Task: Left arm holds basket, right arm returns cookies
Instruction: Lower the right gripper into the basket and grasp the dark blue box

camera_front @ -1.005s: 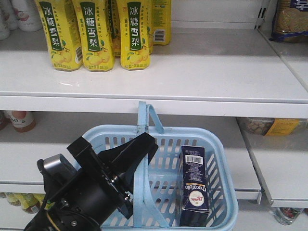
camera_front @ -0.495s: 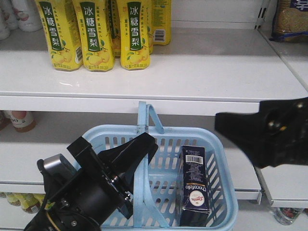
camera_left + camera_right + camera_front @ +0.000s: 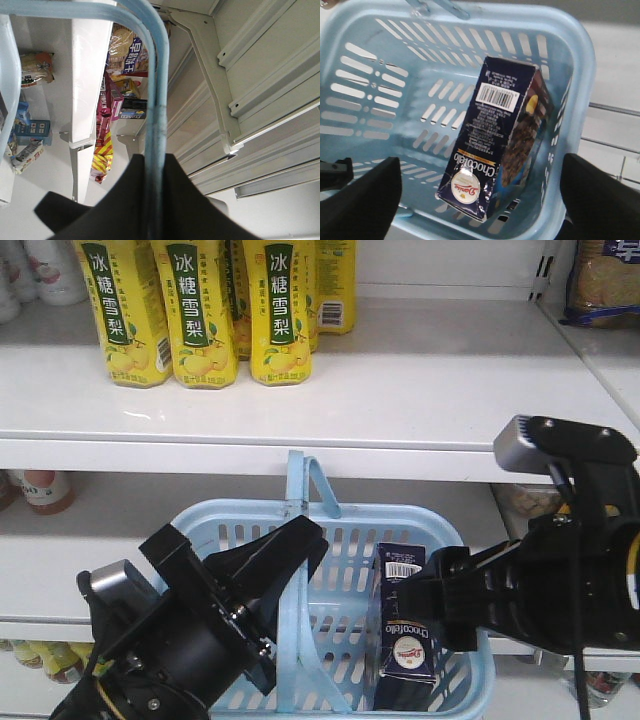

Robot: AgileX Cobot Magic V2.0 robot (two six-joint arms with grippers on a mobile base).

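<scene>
Right gripper, spread wide, hovers over the basket holding cookies; left gripper clamps its handle.

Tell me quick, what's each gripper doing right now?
Left gripper: shut on the basket handle.
Right gripper: open, holding nothing, above the cookies.

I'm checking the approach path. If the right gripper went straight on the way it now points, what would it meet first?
Most likely the cookie box: in the wrist view it sits centred between the open fingers of the right gripper, leaning inside the basket. How far off it is cannot be told.
</scene>
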